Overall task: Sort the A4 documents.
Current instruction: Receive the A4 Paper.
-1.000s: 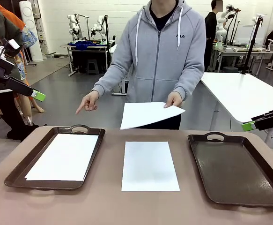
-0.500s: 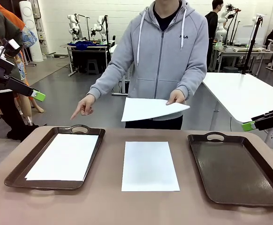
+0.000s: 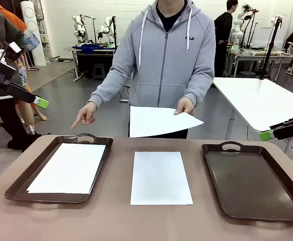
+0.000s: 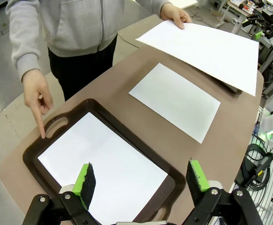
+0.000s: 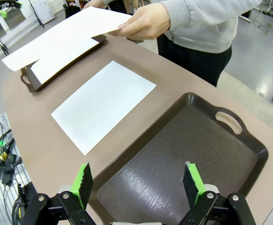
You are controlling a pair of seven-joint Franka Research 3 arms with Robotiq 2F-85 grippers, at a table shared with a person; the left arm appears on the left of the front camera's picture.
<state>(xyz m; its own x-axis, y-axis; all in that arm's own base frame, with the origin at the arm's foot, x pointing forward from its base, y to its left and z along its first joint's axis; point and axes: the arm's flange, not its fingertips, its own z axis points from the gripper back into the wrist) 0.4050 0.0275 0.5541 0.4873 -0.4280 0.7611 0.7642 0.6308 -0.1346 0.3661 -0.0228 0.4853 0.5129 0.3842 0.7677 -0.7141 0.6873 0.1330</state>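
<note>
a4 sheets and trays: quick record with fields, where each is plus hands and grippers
left tray: holds one A4 sheet, lying flat
middle sheet: flat on the table, between the trays
right tray: empty
third sheet: held over the table's far edge by the person's hand
other hand: index finger points down toward the left tray
left gripper: open, above the left tray
right gripper: open, above the right tray
</note>
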